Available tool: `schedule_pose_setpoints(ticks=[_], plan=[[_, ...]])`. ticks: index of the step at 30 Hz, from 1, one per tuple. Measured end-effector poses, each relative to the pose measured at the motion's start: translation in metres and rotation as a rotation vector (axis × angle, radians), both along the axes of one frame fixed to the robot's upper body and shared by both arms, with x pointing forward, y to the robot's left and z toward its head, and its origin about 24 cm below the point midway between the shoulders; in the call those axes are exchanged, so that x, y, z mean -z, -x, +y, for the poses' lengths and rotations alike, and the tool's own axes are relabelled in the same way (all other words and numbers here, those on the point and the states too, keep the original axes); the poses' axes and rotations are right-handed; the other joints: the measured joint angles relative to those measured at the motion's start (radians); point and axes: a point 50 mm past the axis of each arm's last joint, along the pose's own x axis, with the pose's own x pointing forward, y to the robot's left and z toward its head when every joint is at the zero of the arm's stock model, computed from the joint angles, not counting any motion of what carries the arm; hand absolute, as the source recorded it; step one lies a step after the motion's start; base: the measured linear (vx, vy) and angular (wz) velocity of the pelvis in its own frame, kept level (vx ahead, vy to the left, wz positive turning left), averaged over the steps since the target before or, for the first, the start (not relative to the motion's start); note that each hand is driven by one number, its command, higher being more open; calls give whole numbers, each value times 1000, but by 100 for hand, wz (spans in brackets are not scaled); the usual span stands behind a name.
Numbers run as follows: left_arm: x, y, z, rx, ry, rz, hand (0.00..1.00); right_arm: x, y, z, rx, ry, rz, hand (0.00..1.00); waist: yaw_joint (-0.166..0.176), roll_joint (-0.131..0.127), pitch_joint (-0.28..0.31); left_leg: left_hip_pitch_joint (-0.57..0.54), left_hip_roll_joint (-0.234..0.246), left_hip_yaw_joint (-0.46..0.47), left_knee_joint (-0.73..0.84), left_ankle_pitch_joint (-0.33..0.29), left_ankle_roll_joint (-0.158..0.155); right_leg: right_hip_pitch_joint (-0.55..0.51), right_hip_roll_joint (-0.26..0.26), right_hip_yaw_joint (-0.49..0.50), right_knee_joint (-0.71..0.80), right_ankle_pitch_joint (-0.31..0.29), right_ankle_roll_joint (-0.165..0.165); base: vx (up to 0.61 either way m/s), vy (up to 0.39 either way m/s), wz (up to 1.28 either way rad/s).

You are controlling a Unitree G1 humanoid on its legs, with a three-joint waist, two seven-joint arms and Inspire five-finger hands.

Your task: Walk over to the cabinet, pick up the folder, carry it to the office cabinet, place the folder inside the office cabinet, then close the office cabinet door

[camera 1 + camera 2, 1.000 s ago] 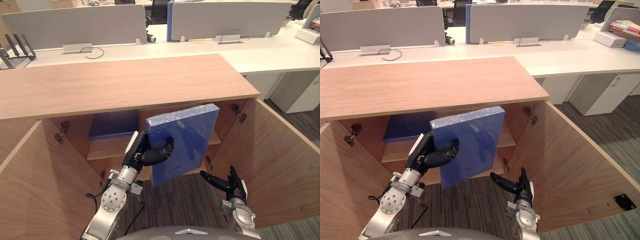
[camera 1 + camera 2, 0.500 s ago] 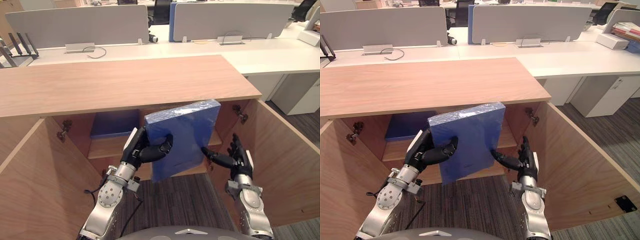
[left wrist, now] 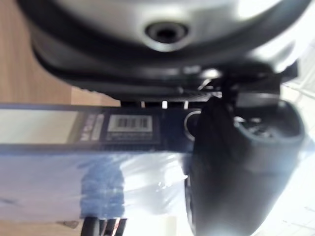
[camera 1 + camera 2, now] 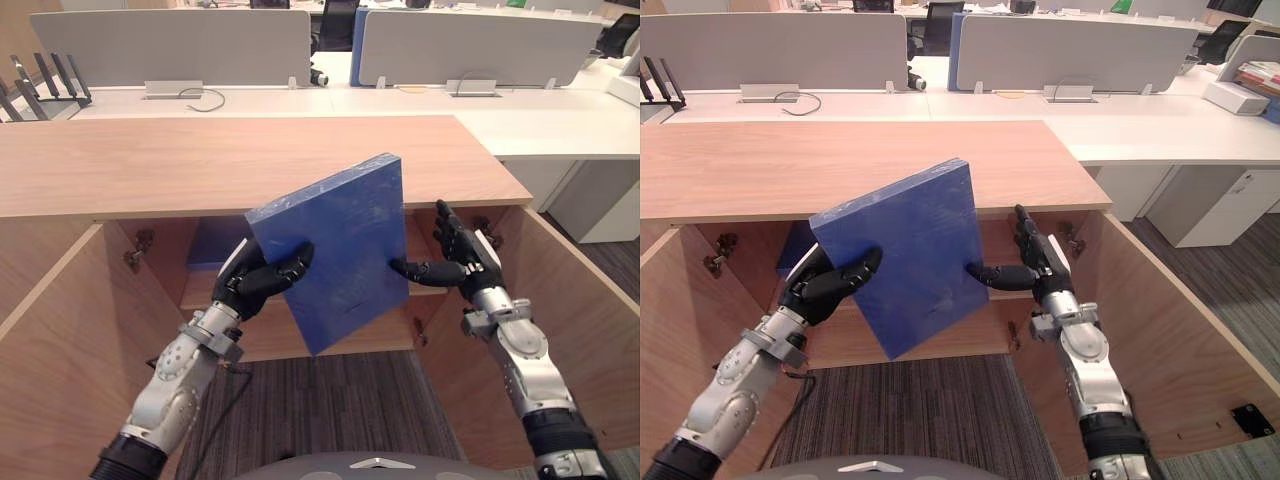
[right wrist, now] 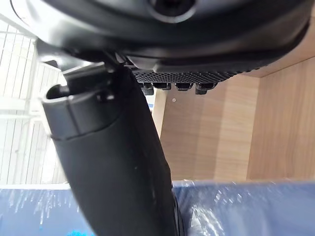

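Two hands, one folder, one open cabinet; items listed nearest first.

1. Left hand point(image 4: 262, 282): grasping. The fingers are curled round the near left edge of the folder point(image 4: 345, 250) and the thumb lies across its front face. The left wrist view shows the thumb over the wrapped blue cover.
2. Right hand point(image 4: 462, 262): released, with the fingers straight and raised. Only the thumb reaches in to touch the folder's right side, steadying it rather than gripping.
3. Folder: blue, in glossy wrap, held in the air between the two hands. It is tilted, with its top leaning to the robot's left. It hangs in front of the cabinet opening, not inside it. Its top edge rises past the front lip of the cabinet top.
4. Office cabinet point(image 4: 200, 160): wooden, with the left door point(image 4: 60, 340) and the right door point(image 4: 580, 330) both swung wide. A second blue item point(image 4: 215, 245) lies on the inner shelf point(image 4: 200, 293), behind the left hand.
5. Beyond the cabinet: a white desk point(image 4: 560, 120) with grey partition screens point(image 4: 170, 45).

Status, as judged: pick-up and carry look complete, since the folder is at the cabinet mouth. Outstanding steps are lowering the folder under the top panel, setting it on the shelf, letting go and closing the doors.
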Motion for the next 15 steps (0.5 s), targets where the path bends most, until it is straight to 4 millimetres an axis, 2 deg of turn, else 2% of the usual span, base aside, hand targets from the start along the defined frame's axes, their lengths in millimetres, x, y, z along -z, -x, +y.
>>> schedule_pose_setpoints(ticks=[4, 6, 11, 13, 14, 15], plan=[[6, -1, 2, 42, -8, 58, 0, -2, -4, 3, -73, 38, 14, 100, 1, 0, -1, 0, 3, 0, -1, 6, -1, 2, 4, 0, -1, 7, 0, -29, -12, 0], [9, -5, 2, 55, -2, 85, 0, -6, -9, 11, -135, 45, 13, 100, 2, 0, -1, 0, 8, 0, -1, 10, -2, 2, 8, 0, -2, 13, -2, -54, -20, -1], [4, -15, 7, 86, -11, 98, 0, -20, -23, 26, -259, 60, -2, 100, 12, 0, -2, -4, 23, 0, -4, 17, -8, 2, 22, 0, -7, 26, -9, -66, -21, 0], [3, -16, 3, 133, -17, 99, 0, -24, -25, 34, -320, 15, 1, 100, 23, 1, -3, -6, 29, 0, -4, 20, -12, 5, 28, 0, -19, 36, -11, -50, -18, -1], [8, -15, -5, 176, -27, 124, 0, -26, -27, 47, -384, -49, 1, 100, 25, 5, -5, -6, 32, 0, -4, 21, -14, 10, 31, 0, -26, 44, -13, -33, -15, 0], [16, -14, -4, 170, -14, 159, 0, -28, -28, 48, -383, -76, -8, 100, 28, 9, -8, -8, 34, 0, -5, 22, -15, 13, 33, 0, -36, 48, -13, 0, 0, 0]])
